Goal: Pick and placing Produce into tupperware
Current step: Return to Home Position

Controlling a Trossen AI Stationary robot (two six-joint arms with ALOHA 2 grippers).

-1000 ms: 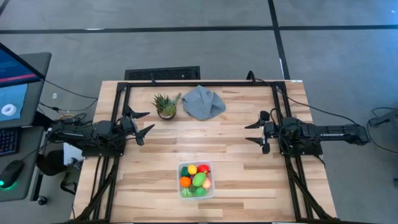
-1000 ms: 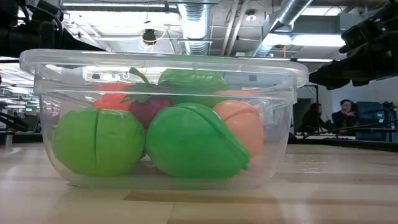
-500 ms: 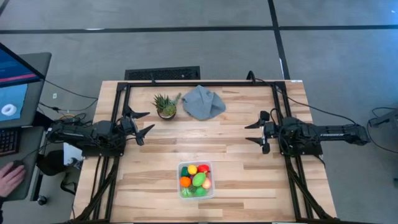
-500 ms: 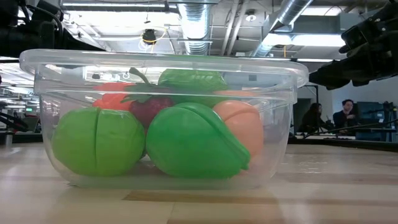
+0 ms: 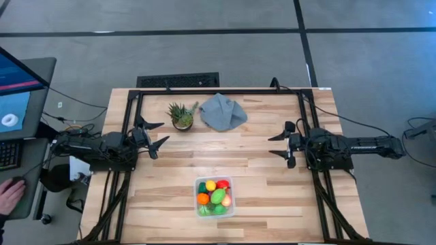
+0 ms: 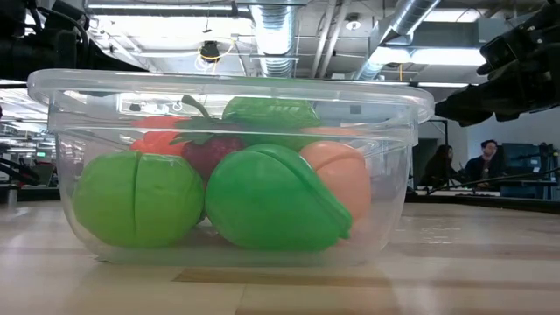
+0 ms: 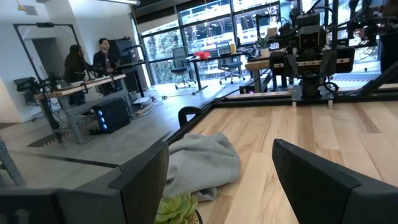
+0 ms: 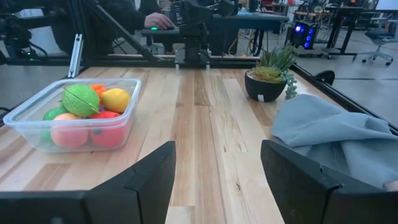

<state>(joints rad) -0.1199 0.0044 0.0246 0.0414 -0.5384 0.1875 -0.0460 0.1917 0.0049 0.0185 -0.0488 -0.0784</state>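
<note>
The clear tupperware [image 5: 215, 197] stands near the table's near edge, its bottom on the wood. It holds the toy produce [image 5: 216, 194]: green, red, orange, yellow and peach pieces, seen close up in the low view [image 6: 262, 197] and in the right wrist view [image 8: 79, 112]. My left gripper [image 5: 154, 135] hovers open at the table's left side, and my right gripper [image 5: 279, 145] hovers open at the right side. Both are far from the container and hold nothing.
A spiky potted plant [image 5: 182, 116] and a crumpled grey cloth [image 5: 223, 111] sit near the far edge, between the two arms. Bare wood lies between the grippers and the container. People sit at desks in the room beyond. A hand rests on a mouse [image 5: 9, 190] left of the table.
</note>
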